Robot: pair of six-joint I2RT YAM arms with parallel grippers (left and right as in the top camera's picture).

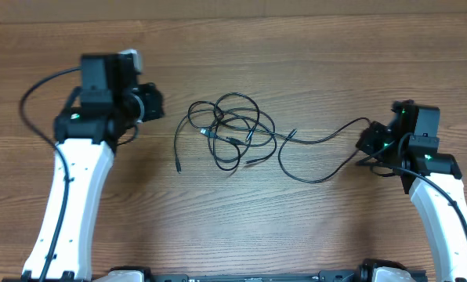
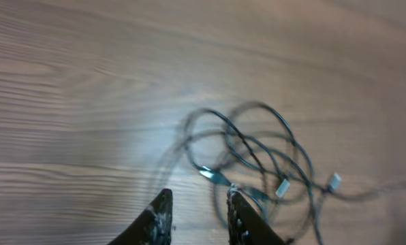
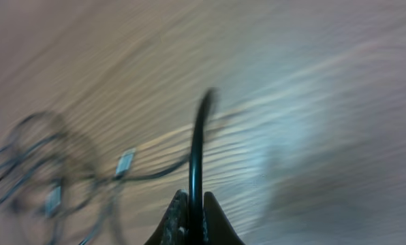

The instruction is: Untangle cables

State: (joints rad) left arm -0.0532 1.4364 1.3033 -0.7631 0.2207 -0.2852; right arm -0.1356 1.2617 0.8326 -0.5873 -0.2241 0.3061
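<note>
The cables (image 1: pixel 232 128) lie as a loose tangle of thin black loops in the middle of the wooden table, with one strand running right to my right gripper (image 1: pixel 368 141). In the right wrist view that gripper (image 3: pixel 195 199) is shut on a black cable (image 3: pixel 196 150) that rises from between its fingers. My left gripper (image 1: pixel 157 102) hovers left of the tangle. Seen from the left wrist, it (image 2: pixel 198 197) is open with bare wood between the fingers, and the looped cables (image 2: pixel 257 146) and a metal-tipped plug (image 2: pixel 214 176) lie just ahead and to its right.
One loose cable end (image 1: pixel 178 166) trails toward the front left of the tangle. A large loop (image 1: pixel 316 160) lies between the tangle and the right arm. The thicker black arm wiring (image 1: pixel 30 98) arcs left of the left arm.
</note>
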